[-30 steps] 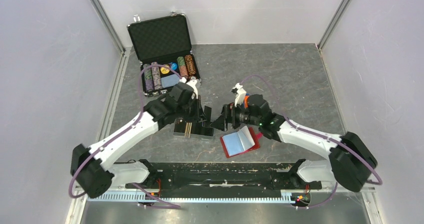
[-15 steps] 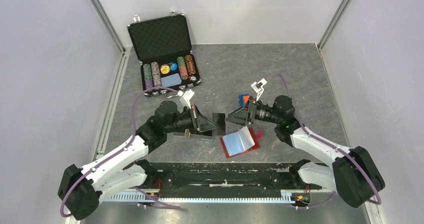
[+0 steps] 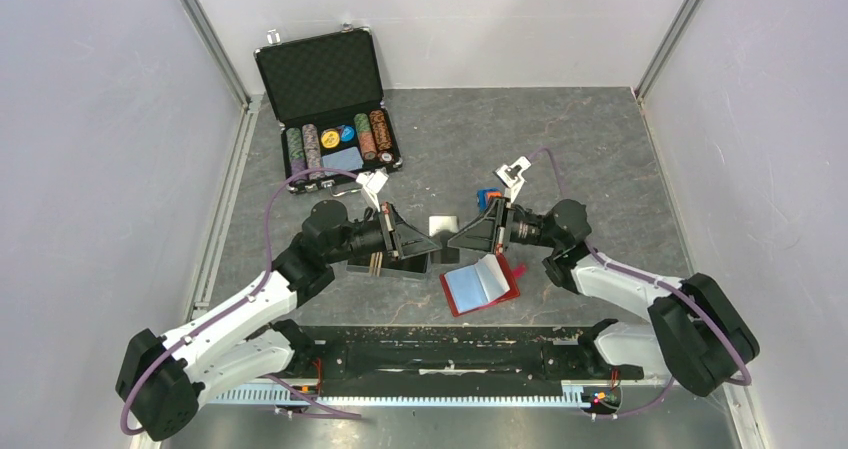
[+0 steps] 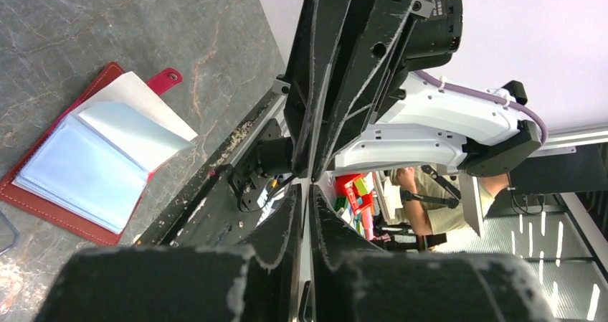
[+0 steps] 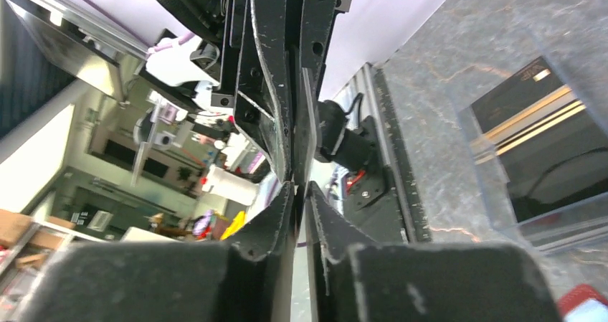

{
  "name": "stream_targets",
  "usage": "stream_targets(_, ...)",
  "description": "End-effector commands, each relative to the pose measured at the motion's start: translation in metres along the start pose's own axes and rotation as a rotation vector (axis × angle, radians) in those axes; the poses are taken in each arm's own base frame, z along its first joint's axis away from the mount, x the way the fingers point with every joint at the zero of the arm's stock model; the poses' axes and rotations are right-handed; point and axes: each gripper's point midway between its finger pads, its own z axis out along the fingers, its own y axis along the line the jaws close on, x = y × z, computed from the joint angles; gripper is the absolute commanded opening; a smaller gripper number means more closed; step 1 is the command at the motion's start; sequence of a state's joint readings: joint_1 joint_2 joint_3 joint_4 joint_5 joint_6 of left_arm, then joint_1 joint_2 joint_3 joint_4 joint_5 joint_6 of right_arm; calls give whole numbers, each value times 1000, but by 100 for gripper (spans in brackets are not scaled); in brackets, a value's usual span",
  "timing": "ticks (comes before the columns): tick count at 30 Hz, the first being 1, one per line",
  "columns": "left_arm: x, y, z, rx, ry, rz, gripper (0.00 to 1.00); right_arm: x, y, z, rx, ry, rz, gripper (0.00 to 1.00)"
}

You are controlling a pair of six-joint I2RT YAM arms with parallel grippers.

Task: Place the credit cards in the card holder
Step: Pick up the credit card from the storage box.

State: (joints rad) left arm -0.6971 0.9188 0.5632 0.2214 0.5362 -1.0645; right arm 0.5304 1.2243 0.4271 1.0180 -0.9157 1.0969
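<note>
A credit card (image 3: 441, 227) hangs in the air between my two grippers, which point at each other tip to tip. My left gripper (image 3: 427, 242) is shut on one end of it. My right gripper (image 3: 453, 240) is closed on the other end. Both wrist views show the card edge-on as a thin strip (image 4: 310, 193) (image 5: 304, 132) running from fingers to fingers. The clear card holder (image 3: 352, 265) lies on the table under the left gripper, with orange-gold card edges (image 3: 375, 262) standing in it. The holder (image 5: 495, 214) also shows at the right of the right wrist view.
An open red wallet (image 3: 510, 291) with a pale blue card (image 3: 475, 283) lies just below the grippers. The black chip briefcase (image 3: 330, 79) stands open at the back left. A small blue and orange object (image 3: 487, 199) sits behind the right gripper.
Both grippers lifted off the holder and turned to face each other. The right gripper has closed from wide open onto the card's free end. The left arm rose.
</note>
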Motion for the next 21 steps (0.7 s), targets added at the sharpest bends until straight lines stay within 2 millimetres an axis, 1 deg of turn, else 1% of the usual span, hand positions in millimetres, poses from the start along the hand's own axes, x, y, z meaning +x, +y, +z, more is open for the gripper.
stream_targets(1, -4, -14, 0, 52, -1, -6, 18, 2, 22, 4, -101, 12, -21, 1)
stream_targets(3, -3, -11, 0, 41, 0, -7, 40, 1, 20, 4, -93, 9, -22, 0)
stream_targets(5, -3, -6, -1, 18, -4, -6, 56, 1, 9, 4, -45, 12, -14, 0)
stream_targets(7, -3, 1, -1, -17, -13, -10, 64, -1, -6, 2, 30, 13, -24, 0)
stream_targets(8, -3, 5, -1, -40, -11, -12, 66, -2, -17, -1, 86, 14, -26, 0)
stream_targets(11, 1, 25, 1, -139, 10, -32, 67, -12, -48, -14, 275, 2, -70, 0)
stream_targets(12, 3, 34, 3, -175, 21, -41, 67, -14, -59, -22, 356, 7, -64, 0)
stream_targets(14, 7, 50, 5, -246, 44, -69, 67, -24, -74, -37, 480, -9, -101, 0)
stream_targets(16, 15, 65, 10, -315, 74, -89, 66, -34, -84, -52, 578, -35, -118, 0)
stream_targets(18, 22, 78, 15, -388, 112, -84, 64, -39, -93, -68, 668, -49, -127, 0)
stream_targets(21, 36, 94, 25, -506, 191, -44, 61, -41, -102, -83, 760, -43, -139, 0)
